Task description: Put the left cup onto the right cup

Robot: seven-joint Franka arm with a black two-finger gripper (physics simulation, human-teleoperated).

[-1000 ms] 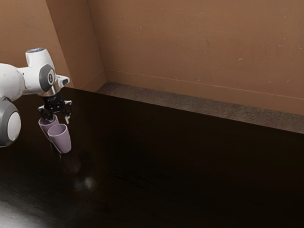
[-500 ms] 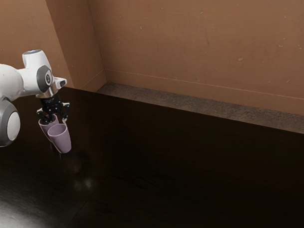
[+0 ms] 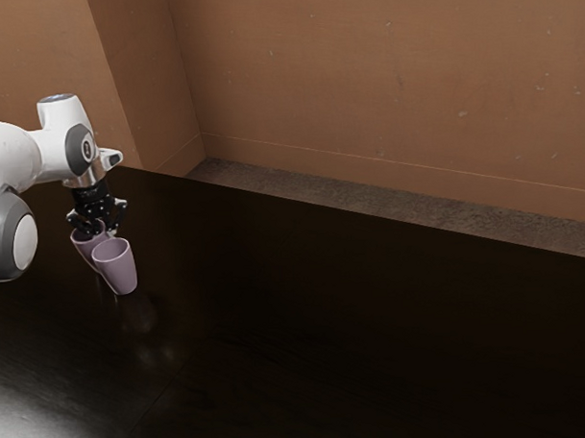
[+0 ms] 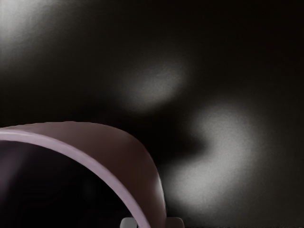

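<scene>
Rear cup, rim close in wrist view, beside front cup; gripper state unclear.

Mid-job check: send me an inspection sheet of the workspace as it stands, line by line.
Surface: dark glossy table, with pale patches of reflected light.
Job's things: two purple cups, mouths up, not yet stacked. The rear cup sits directly under the gripper. The front cup overlaps it in the exterior view, and whether they touch cannot be told.
Clutter: nothing seen.
Gripper: gripper is down at the rear cup's rim; whether it has a grip cannot be told.
Cables: nothing seen.
Surroundings: brown walls, with a grey floor strip beyond the table's far edge.
</scene>
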